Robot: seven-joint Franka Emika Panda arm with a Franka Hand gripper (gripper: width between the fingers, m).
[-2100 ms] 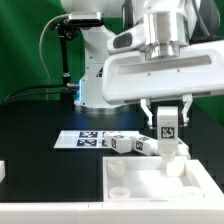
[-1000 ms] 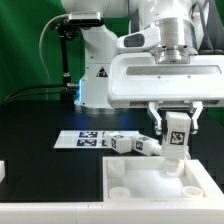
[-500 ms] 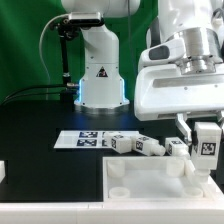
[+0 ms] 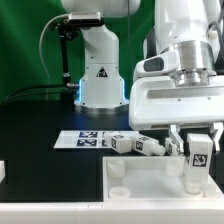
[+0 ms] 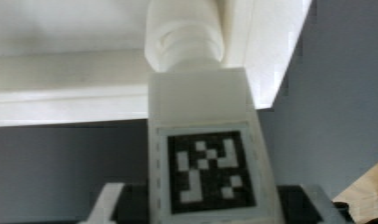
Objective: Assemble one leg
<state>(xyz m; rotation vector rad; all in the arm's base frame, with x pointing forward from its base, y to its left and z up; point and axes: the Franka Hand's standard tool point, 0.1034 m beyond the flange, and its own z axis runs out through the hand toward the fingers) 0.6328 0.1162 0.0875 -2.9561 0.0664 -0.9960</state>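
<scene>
Leg hangs upright between the tool's closed fingers, over the panel.

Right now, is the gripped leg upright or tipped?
Upright: the leg hangs vertical in the gripper, peg end down over the panel.

Leg matt white plastic; panel smooth white; table matt black

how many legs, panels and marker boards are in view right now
leg: 4, 1 held in the tool, 3 loose behind the panel
panel: 1
marker board: 1
total: 6
</scene>
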